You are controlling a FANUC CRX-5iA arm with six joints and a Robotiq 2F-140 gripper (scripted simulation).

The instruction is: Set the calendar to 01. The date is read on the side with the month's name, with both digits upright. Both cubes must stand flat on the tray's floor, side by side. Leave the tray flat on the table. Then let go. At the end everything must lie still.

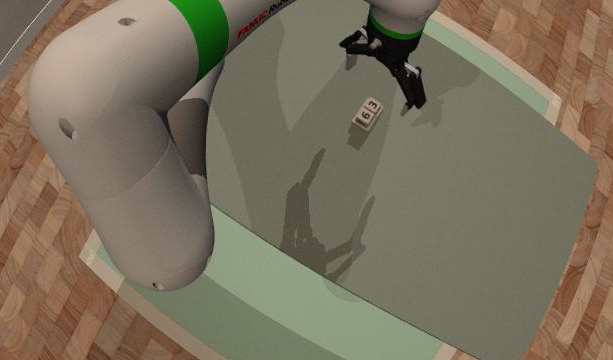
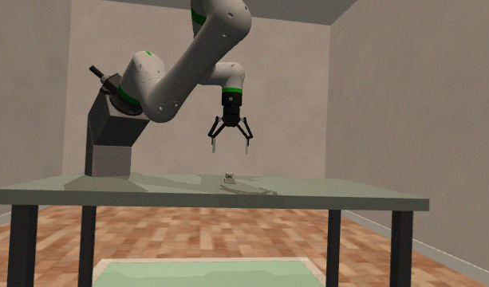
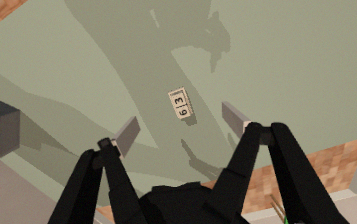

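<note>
My hand (image 2: 230, 151) hangs high above the surface (image 2: 328, 193), with its two fingers spread as wide as they go and nothing between them. I hold nothing.

The calendar (image 1: 367, 114) stands on the surface, well below my hand. I take it as my landmark. In the top view my hand (image 1: 379, 84) is above it and toward the upper edge of the picture, so the calendar lies a little off from the point under my palm, not exactly under it. One fingertip (image 1: 411, 102) appears just to the right of the calendar; the other fingertip (image 1: 351, 62) is farther off, up and to the left.

The two cubes sit side by side in the tray, touching, and their top faces read 6 (image 1: 365, 116) and 3 (image 1: 372, 105). The long axis of the calendar runs through these two digits. In the wrist view the calendar (image 3: 181, 105) lies between my finger pads, about midway, and its long axis is nearly upright in the picture, while the line from one pad to the other goes across. So I judge that my fingers would close across the short side of the tray, not along the row of cubes.

The side with the month's name I cannot read from these views. I think no cube is turned yet for 01, and the work is at its beginning. For the coming move I need to come down centred over one cube only.
</note>
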